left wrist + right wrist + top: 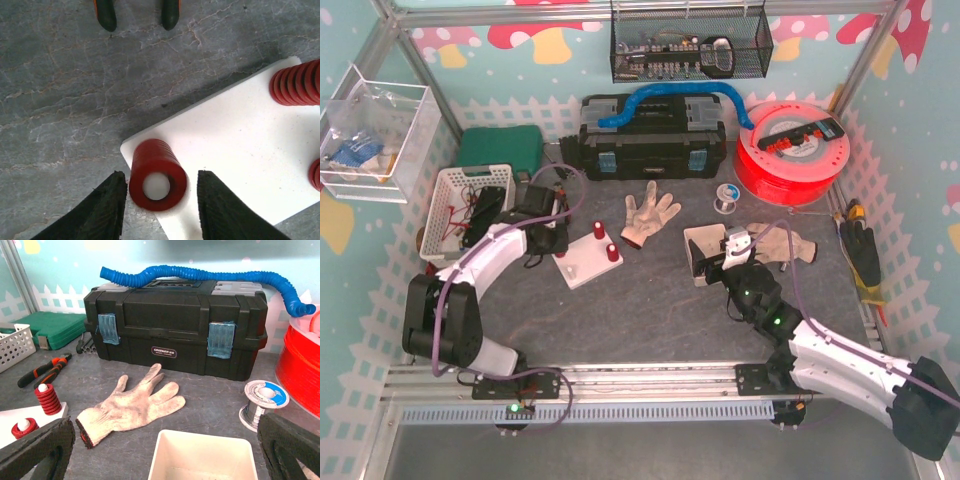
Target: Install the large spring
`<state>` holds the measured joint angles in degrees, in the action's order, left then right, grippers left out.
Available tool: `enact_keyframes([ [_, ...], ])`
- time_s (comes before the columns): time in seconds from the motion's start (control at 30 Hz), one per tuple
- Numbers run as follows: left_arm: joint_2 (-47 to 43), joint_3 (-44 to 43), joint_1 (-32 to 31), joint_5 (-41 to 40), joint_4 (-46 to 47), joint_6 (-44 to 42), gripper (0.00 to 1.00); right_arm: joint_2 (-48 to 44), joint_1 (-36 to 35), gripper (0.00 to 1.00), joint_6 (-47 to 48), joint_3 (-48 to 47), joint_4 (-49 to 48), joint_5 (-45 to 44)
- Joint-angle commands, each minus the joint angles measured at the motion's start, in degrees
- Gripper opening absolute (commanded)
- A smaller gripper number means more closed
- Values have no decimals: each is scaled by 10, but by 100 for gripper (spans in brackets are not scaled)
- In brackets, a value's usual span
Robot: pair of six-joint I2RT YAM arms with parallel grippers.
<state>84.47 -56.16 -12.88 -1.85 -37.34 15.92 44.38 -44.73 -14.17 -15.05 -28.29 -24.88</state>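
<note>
left claw [161,186] released, straddling large spring [150,156] | right claw [165,440] wide open, empty

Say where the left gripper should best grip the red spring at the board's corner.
Grip the spring across its outer coils, coming straight down from above. It stands upright on the board with its open end toward the wrist camera. The left gripper's open fingers flank its round sides, so closing should pinch it squarely.

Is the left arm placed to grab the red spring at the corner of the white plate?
Probably yes: the left gripper is open with the red spring between its fingers, and nothing sits between them and it.
</note>
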Motion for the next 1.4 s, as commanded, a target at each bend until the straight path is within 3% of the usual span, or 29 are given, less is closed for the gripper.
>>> enact_keyframes([
  [0.0, -1, -15, 4, 14, 14, -10, 47, 0, -2, 99, 2, -7, -10, -9],
  [0.1, -7, -17, 4, 15, 15, -8, 58, 1, -2, 99, 2, -9, -6, -13],
  [0.3, -43, -18, 4, 30, 30, -4, 71, 18, -1, 99, -17, -30, 40, -57],
  [0.5, -134, -3, 4, 89, 91, -17, 99, 67, 15, 99, -61, -64, 108, -78],
  [0.63, -208, 25, 4, 108, 159, -28, 99, 106, 61, 99, -103, -97, 190, 20],
  [0.83, -304, 86, 6, 101, 255, -40, 99, 189, 167, 78, -122, -143, 273, 229],
  [0.97, -337, 118, 13, 93, 280, -60, 99, 241, 177, 59, -104, -205, 345, 250],
  [1.07, -348, 132, 16, 92, 293, -59, 99, 288, 181, 51, -89, -264, 417, 250],
  [1.37, -338, 130, 16, 92, 294, -64, 99, 399, 209, 47, -75, -396, 603, 257],
])
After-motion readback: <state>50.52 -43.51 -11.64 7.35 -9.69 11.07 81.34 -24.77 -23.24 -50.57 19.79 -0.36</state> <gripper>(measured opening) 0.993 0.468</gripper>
